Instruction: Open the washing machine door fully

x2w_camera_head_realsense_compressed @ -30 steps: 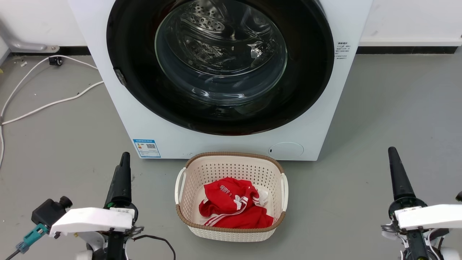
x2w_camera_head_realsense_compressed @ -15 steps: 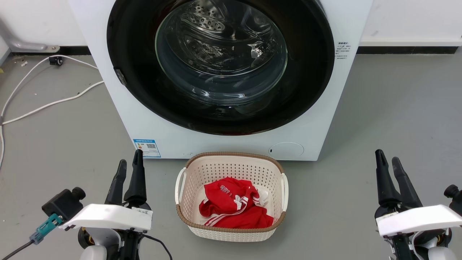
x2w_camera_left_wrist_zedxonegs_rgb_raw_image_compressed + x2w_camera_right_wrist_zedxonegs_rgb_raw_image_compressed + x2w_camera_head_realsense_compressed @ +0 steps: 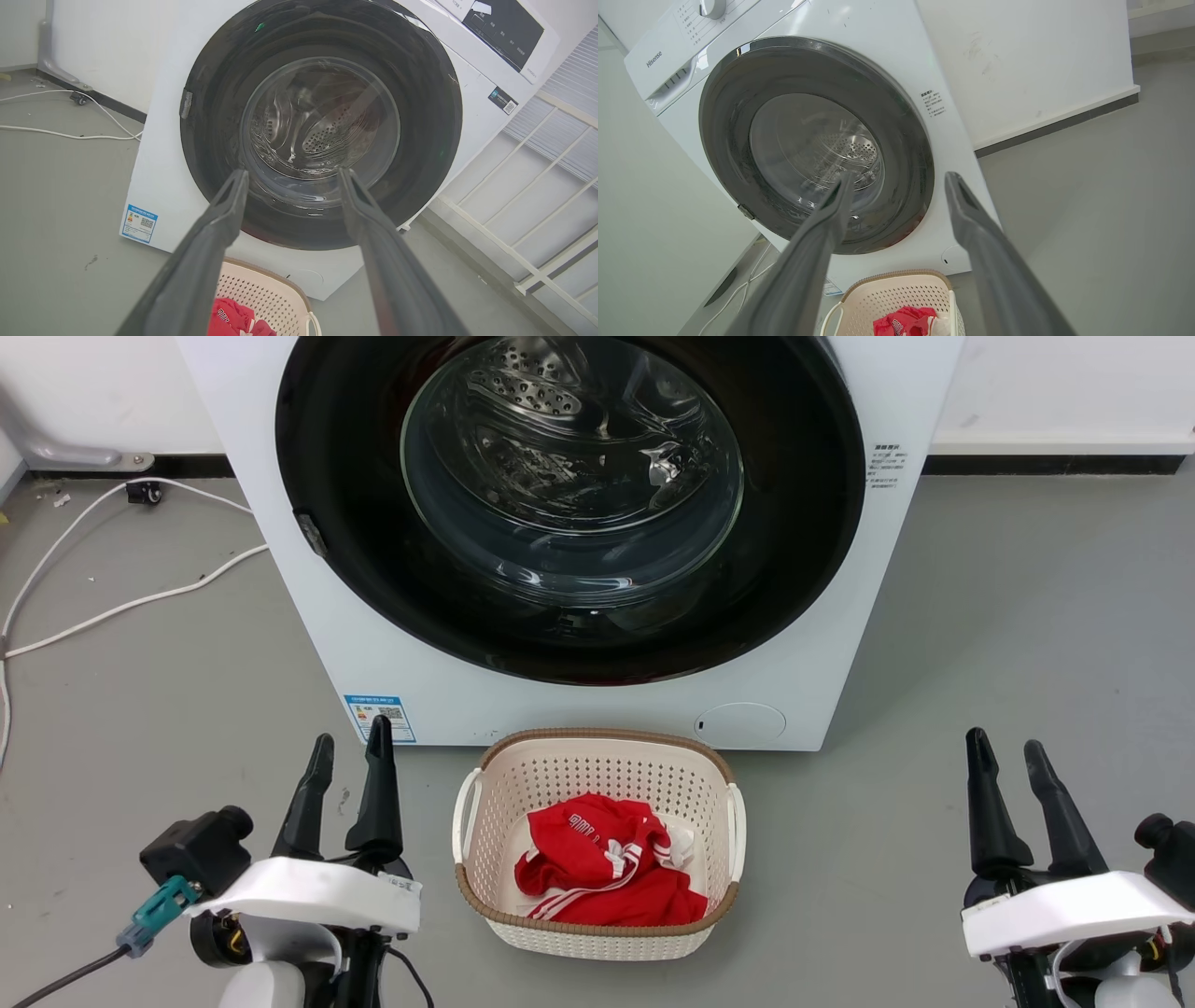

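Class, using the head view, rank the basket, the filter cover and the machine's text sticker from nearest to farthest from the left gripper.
1. Basket, just right of the left gripper.
2. Filter cover, low right on the machine front.
3. Text sticker, high on its right edge.

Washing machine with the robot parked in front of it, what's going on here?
A two-armed robot faces a white front-loading washing machine whose large round black-rimmed glass door looks shut. Its left gripper and right gripper are both open, low on either side of a cream perforated laundry basket holding a red garment with white stripes. Neither gripper touches the door, so opening has not yet begun.
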Available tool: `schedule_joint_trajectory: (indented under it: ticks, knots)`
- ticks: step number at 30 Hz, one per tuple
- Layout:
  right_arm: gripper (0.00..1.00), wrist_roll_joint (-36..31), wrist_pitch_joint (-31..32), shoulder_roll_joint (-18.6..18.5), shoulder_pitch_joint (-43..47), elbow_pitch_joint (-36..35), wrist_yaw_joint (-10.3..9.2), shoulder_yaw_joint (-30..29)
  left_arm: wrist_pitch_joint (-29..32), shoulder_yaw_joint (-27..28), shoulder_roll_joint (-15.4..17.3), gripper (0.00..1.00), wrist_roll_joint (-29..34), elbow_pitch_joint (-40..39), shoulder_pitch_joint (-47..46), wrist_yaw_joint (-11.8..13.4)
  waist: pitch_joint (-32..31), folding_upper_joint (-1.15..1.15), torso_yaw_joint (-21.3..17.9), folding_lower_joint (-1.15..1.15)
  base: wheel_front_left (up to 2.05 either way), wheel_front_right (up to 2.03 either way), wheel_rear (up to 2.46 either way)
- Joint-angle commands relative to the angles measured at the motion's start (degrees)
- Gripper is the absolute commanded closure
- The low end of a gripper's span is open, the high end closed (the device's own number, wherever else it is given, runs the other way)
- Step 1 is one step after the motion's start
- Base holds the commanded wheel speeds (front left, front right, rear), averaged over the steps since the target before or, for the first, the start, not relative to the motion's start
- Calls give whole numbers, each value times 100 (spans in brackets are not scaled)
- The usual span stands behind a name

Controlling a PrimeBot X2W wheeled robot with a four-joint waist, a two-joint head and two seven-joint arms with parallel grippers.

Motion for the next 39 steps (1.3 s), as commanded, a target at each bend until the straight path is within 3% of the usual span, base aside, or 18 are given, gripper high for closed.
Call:
schedule_joint_trajectory:
  ticks: [1,27,39]
  knots:
    - [0,-185,-58,-5,-10,-69,8,-15,-61,-29,20,0,178,-68,-127,15,2,0,2,0,0,0,0]
    - [0,-1775,-247,3,128,-143,11,-30,-421,-224,79,0,1769,85,-62,212,-39,0,10,0,0,0,0]
    - [0,-2211,-331,7,154,-158,12,28,-558,-285,88,0,2295,156,-131,280,-21,0,23,0,0,0,0]
